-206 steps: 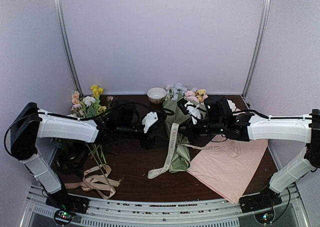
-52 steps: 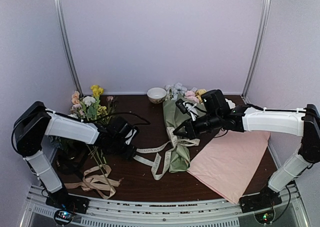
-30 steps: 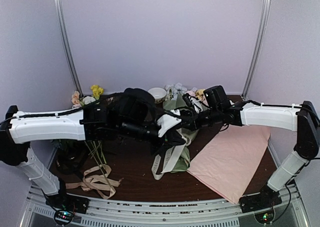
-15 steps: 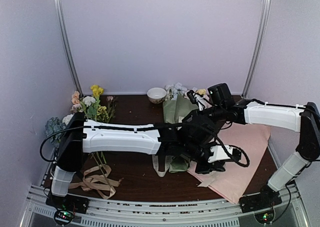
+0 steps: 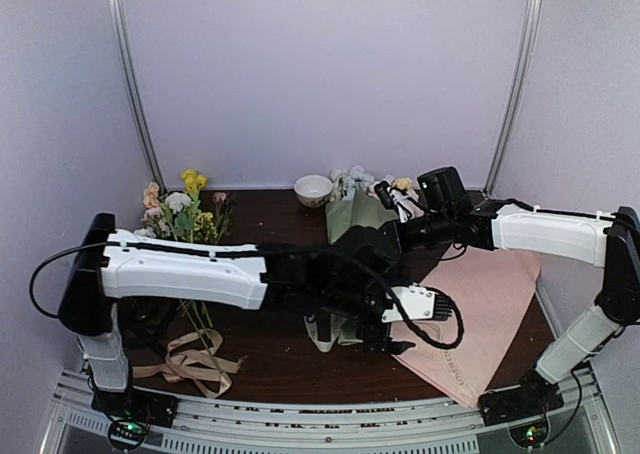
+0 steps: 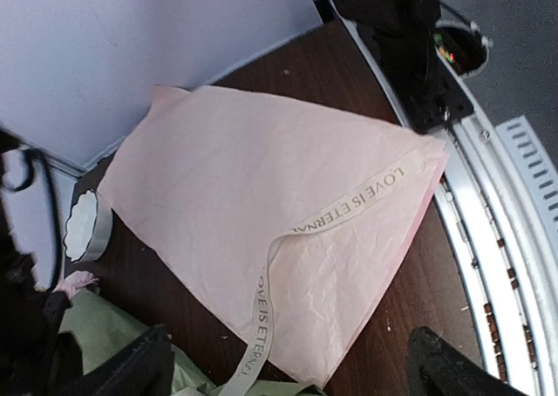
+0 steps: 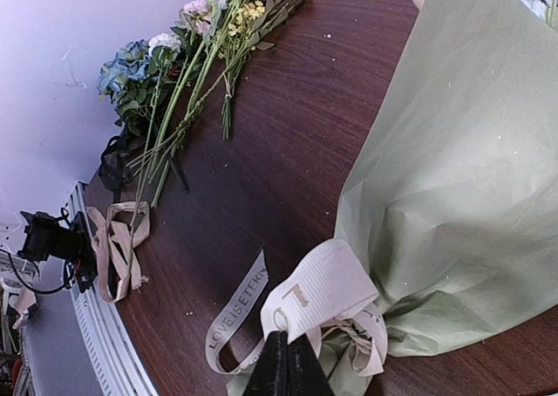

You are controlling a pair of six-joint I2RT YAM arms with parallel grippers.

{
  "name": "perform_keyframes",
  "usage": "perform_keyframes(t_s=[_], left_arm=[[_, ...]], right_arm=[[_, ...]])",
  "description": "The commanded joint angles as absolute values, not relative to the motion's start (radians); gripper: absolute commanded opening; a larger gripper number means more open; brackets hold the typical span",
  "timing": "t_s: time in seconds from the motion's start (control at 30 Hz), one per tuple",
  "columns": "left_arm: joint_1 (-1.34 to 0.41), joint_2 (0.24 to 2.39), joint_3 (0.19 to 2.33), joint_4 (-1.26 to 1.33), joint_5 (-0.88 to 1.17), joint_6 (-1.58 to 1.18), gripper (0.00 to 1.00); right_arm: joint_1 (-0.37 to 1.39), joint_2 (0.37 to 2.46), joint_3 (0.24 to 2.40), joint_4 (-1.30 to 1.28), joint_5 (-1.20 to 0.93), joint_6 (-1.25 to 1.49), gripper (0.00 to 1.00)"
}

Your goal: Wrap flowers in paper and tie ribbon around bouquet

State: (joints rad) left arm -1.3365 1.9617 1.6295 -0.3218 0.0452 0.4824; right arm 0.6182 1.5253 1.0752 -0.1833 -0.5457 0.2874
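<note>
Lilac walls close round a dark brown table (image 5: 270,219). At 10 o'clock on it lie loose flowers (image 5: 182,209), and a tan ribbon (image 5: 190,359) is heaped at 7 o'clock. At 12 o'clock, by the far wall, sits a white bowl (image 5: 313,189).

Just right of the bowl lies the bouquet (image 5: 352,219), wrapped in green paper (image 7: 453,152). Its blooms point to 12 o'clock and its narrow end to 6. The left arm stretches low across the middle of the table and hides much of that narrow end from above.

The lettered ribbon (image 7: 318,287) loops around the narrow end. One tail lies on the bare table beside it. In the left wrist view another length runs over the pink sheet (image 5: 490,294) to the sheet's near corner.

The left hand (image 6: 288,374) hangs over that sheet at 5 o'clock. Its fingers are spread wide with nothing between them.

The pink sheet lies flat at 4 o'clock, its left edge by the bouquet. The right hand (image 7: 281,344) is above the bouquet, closed, its tips pinching the ribbon loop.
</note>
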Motion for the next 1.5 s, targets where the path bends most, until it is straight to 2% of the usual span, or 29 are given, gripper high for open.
perform_keyframes(t_s=[0.0,0.07,0.13,0.27,0.33,0.57,0.7,0.8,0.93,1.0,1.17,1.2,1.37,1.47], left_arm=[[-1.237,1.688,1.347,0.039,0.094,0.290,0.87],[-1.172,1.602,1.192,0.179,0.090,0.189,0.72],[-1.102,1.545,1.042,0.306,0.079,0.094,0.68],[-0.983,1.556,0.926,0.424,0.106,-0.019,0.83],[-0.960,1.591,0.918,0.457,0.115,-0.012,0.87],[-0.944,1.752,1.016,0.522,0.215,0.034,0.93],[-0.934,1.820,1.060,0.570,0.243,0.025,0.91],[-0.930,1.863,1.097,0.570,0.276,0.027,0.81],[-0.925,1.899,1.117,0.573,0.283,0.014,0.58],[-0.921,1.907,1.106,0.604,0.295,-0.004,0.45],[-0.914,1.914,1.074,0.650,0.291,-0.038,0.03],[-0.913,1.914,1.068,0.651,0.288,-0.042,0.00],[-0.907,1.889,1.022,0.690,0.250,-0.067,0.00],[-0.905,1.882,1.017,0.670,0.238,-0.081,0.00]], right_arm=[[0.638,1.498,1.052,-0.162,-0.575,0.301,0.00],[0.647,1.499,1.041,-0.138,-0.590,0.318,0.00],[0.657,1.495,1.031,-0.111,-0.599,0.341,0.00],[0.679,1.489,1.023,-0.084,-0.599,0.357,0.00],[0.686,1.484,1.022,-0.080,-0.596,0.362,0.00],[0.696,1.486,1.019,-0.069,-0.604,0.373,0.00],[0.698,1.491,1.026,-0.078,-0.620,0.366,0.00],[0.698,1.493,1.030,-0.085,-0.627,0.355,0.00],[0.698,1.499,1.040,-0.100,-0.650,0.342,0.00],[0.699,1.507,1.048,-0.115,-0.658,0.331,0.00],[0.697,1.509,1.064,-0.147,-0.660,0.309,0.00],[0.695,1.506,1.068,-0.153,-0.653,0.306,0.03],[0.659,1.464,1.037,-0.146,-0.552,0.319,0.32],[0.623,1.463,0.984,-0.094,-0.536,0.364,0.39]])
